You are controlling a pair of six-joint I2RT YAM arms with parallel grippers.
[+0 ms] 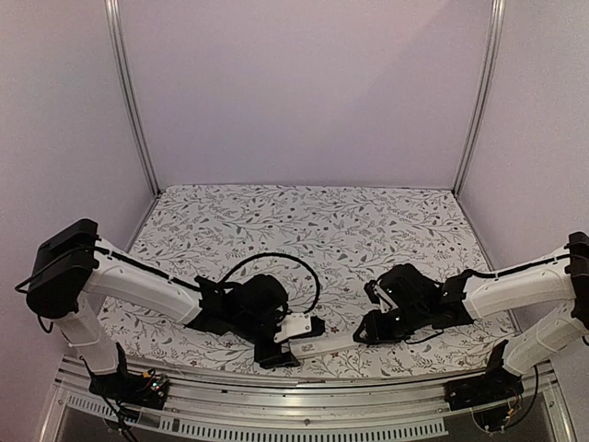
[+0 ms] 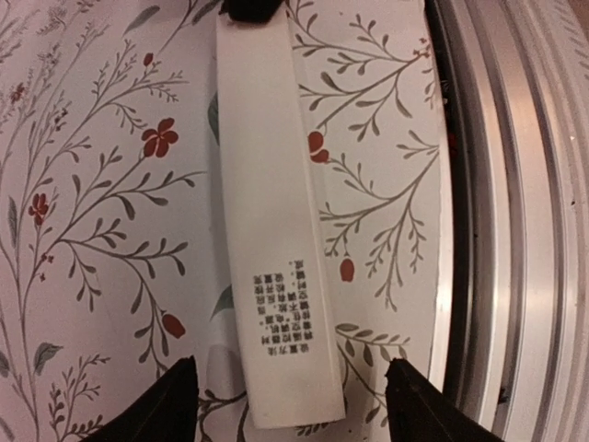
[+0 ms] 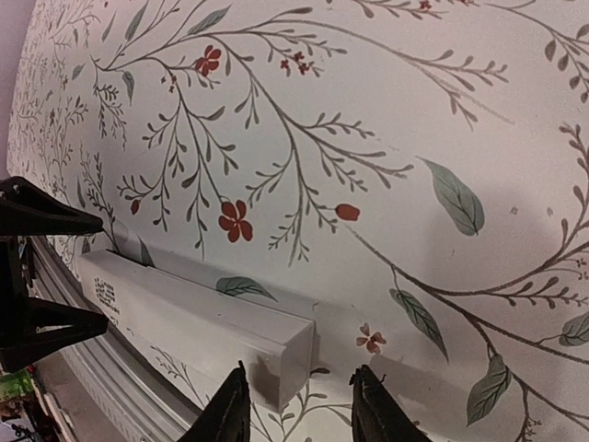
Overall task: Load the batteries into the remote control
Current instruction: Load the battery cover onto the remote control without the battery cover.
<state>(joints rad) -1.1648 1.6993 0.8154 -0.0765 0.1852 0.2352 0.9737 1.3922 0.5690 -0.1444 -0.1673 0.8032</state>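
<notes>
The remote control is a slim white bar with small printed text near one end, lying flat on the floral cloth close to the table's front edge. My left gripper stands open around its printed end, both fingertips well clear of its sides. My right gripper is open at the other end, with the bar's corner near the left fingertip and a gap to the right one. From above, the left gripper and right gripper face each other along the bar. No batteries are in view.
A metal rail runs along the table's front edge just beside the remote control, also seen from above. Upright frame posts stand at the back corners. The floral cloth stretches away behind the arms.
</notes>
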